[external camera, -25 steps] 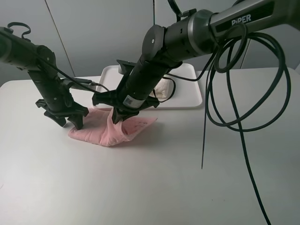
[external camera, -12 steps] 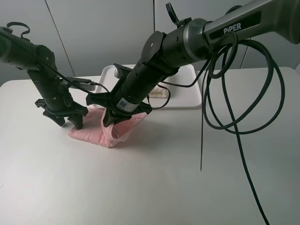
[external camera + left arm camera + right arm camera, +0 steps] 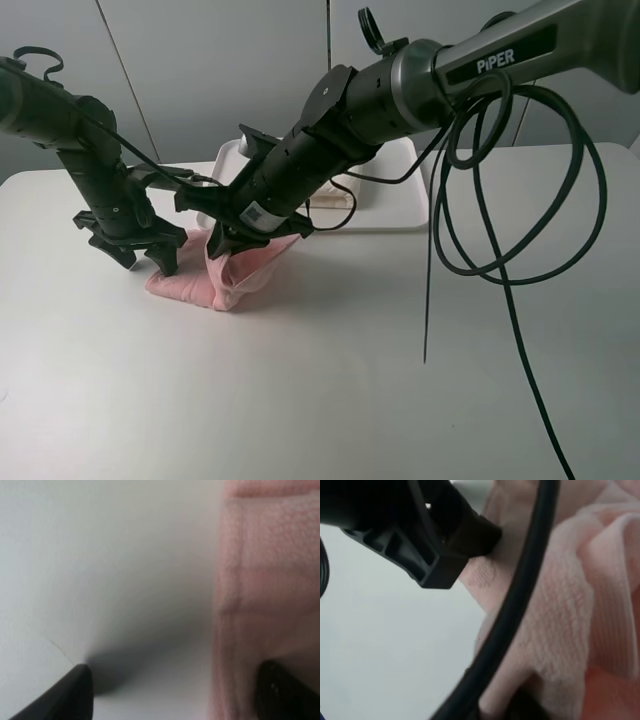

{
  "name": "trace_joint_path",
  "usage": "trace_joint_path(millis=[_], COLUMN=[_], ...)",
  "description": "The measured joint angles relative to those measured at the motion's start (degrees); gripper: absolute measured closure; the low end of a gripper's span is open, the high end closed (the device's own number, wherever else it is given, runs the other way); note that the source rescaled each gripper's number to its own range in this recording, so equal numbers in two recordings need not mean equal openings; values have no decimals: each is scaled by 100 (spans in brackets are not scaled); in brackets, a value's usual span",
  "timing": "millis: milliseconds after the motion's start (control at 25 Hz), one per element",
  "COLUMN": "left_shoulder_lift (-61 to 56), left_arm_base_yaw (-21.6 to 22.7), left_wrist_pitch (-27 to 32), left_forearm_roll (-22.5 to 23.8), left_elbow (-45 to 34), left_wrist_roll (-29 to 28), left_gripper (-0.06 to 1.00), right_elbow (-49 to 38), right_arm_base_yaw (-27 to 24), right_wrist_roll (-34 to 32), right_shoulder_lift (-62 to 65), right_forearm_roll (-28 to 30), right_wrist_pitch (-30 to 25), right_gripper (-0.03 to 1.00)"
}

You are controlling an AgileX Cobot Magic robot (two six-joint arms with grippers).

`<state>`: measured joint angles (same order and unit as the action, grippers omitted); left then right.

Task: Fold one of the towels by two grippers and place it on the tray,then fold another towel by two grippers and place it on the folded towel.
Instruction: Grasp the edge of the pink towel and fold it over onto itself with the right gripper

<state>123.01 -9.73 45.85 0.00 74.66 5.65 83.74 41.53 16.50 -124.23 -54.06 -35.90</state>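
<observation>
Tray (image 3: 408,207) beyond right gripper (image 3: 226,248) holds white towel (image 3: 338,199); that gripper pinches pink towel (image 3: 245,275); wrist view shows left gripper (image 3: 175,681) spread.

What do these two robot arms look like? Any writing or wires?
Both are matte black, round-jointed. The right arm has a grey section lettered PIPER, a white sticker near its wrist and thick black cables looping off it. The left arm carries thinner wires. The left claw and right claw are black, two-fingered.

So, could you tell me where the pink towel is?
In the high view the pink towel lies left of centre on the table, near the tray, between the left gripper and the right gripper, which holds one edge raised.
</observation>
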Motion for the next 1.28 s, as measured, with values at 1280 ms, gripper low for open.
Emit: trace_joint_path(millis=[1280], left_shoulder_lift=[183], left_arm_base_yaw=[264], left_wrist_pitch=[433], left_forearm_roll=[-350], left_elbow=[334], left_wrist_roll=[-116], left_gripper=[7], right_elbow=[9], right_arm_base_yaw=[0], right_wrist_roll=[2463], right_shoulder_lift=[-776], right_forearm_roll=[-3611], right_wrist_pitch=[202], right_gripper=[94])
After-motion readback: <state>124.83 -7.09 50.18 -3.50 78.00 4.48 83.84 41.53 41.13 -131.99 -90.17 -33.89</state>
